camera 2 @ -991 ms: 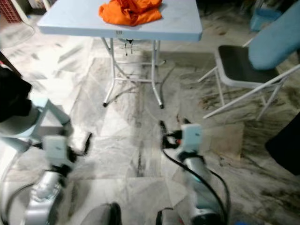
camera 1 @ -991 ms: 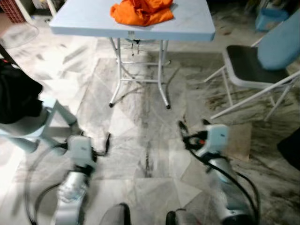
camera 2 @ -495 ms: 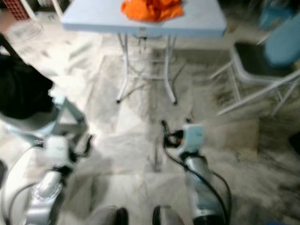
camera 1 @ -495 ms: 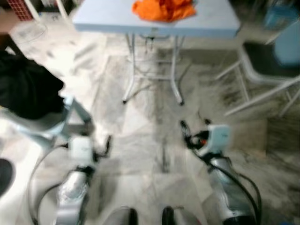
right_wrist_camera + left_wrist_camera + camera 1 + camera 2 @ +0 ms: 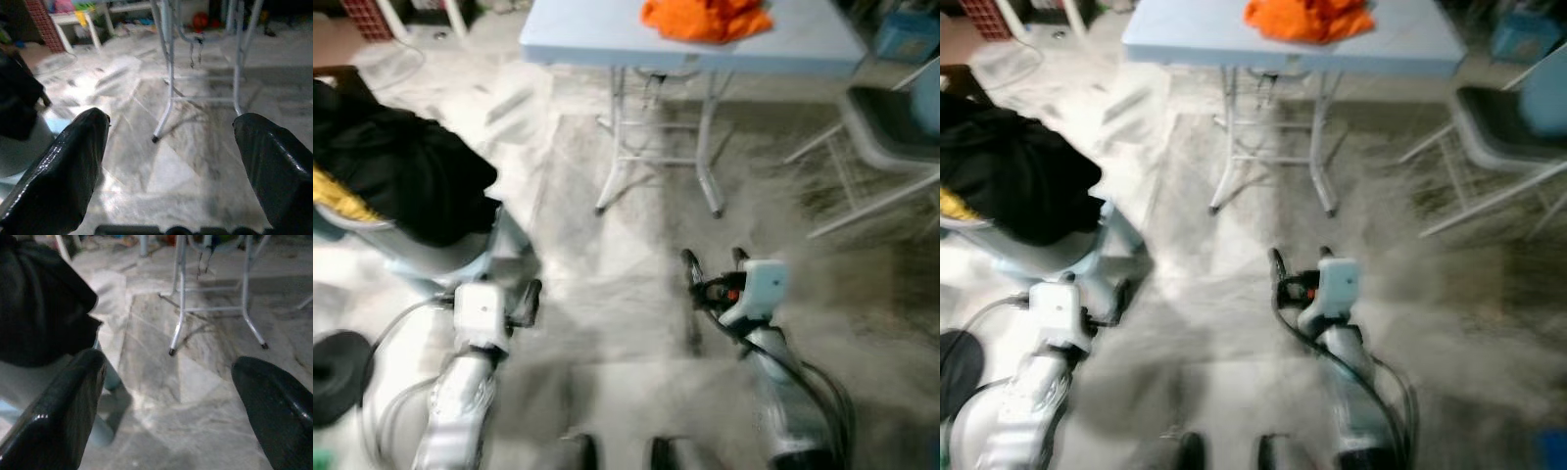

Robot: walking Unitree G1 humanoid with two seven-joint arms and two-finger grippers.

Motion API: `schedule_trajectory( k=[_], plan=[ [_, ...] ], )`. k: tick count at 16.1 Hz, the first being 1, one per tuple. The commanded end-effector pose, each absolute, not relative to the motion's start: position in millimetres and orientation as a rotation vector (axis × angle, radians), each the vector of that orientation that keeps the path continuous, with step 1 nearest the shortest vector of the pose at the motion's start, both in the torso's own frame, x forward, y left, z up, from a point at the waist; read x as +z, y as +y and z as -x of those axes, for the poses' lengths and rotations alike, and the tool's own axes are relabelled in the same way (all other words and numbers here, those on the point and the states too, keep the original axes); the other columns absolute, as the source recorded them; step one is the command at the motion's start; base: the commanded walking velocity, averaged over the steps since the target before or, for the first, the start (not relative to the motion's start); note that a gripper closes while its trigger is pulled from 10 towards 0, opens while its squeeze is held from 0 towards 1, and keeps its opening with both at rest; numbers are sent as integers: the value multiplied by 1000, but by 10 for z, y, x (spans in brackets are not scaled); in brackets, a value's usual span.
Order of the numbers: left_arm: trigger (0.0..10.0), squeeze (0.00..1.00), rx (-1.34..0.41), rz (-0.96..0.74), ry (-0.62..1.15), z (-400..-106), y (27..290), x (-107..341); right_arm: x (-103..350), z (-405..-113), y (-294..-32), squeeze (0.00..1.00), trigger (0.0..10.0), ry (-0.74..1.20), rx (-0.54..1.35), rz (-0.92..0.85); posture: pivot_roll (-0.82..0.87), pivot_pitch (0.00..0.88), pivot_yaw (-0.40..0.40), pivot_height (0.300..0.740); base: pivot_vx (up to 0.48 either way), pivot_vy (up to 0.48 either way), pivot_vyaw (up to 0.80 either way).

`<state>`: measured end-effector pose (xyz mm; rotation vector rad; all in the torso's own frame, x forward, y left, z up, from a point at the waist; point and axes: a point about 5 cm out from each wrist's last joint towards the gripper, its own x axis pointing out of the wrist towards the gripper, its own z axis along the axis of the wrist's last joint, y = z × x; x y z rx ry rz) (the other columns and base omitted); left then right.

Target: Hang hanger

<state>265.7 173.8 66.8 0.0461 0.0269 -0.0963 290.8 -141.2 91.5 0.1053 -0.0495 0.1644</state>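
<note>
Hanger hunting time, basically: no hanger that I can make out anywhere, so where it sits is anyone's guess right now. Head views are smeared, which reads to me like the robot is mid-walk or mid-turn.

What's there: a pale blue desk (image 5: pixel 607 44) on folding white legs straight ahead, with a crumpled orange cloth (image 5: pixel 705 17) on top by the near edge. To the robot's left, a heap of black clothing (image 5: pixel 396 176) piled on something light blue and rounded, with a bit of yellow peeking out. On the right, a folding chair (image 5: pixel 891 127) with a dark seat. Marble floor (image 5: pixel 626 294) between all of it.

Both arms are low in front of the body, well short of the desk. The left hand (image 5: pixel 166 396) is spread wide with nothing between the fingers, and the right hand (image 5: pixel 171 161) is the same, wide and empty, looking under the desk at its legs.

My take on doing this step well: finish the walk or turn and let the view settle before reaching for anything, since the blur makes thin stuff like a hanger impossible to pick out. I'd check the clothing heap and the orange cloth first, as a hanger could be buried in either. Keep the arms tucked low so they don't clip the desk legs on approach.
</note>
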Motion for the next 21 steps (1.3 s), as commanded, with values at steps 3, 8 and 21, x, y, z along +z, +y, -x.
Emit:
schedule_trajectory(
  k=[3, 8, 21],
  plan=[
    [10000, 0, -113, -75, -8, -2599, 1777, 704, 926, -2881, -1423, 0, 10000, -56, 167, -98, 17, 231, -14, 740, 0, 144, 0],
    [10000, 0, -147, -30, -26, -2570, 1724, 719, 941, -2810, -1365, 0, 10000, -80, 224, -70, 4, 249, -17, 740, 150, 0, 550],
    [10000, 0, -193, -7, -20, -2580, 1661, 706, 943, -2788, -1369, 0, 10000, -73, 228, -63, -9, 255, -15, 740, 294, 222, 178]
  ],
)
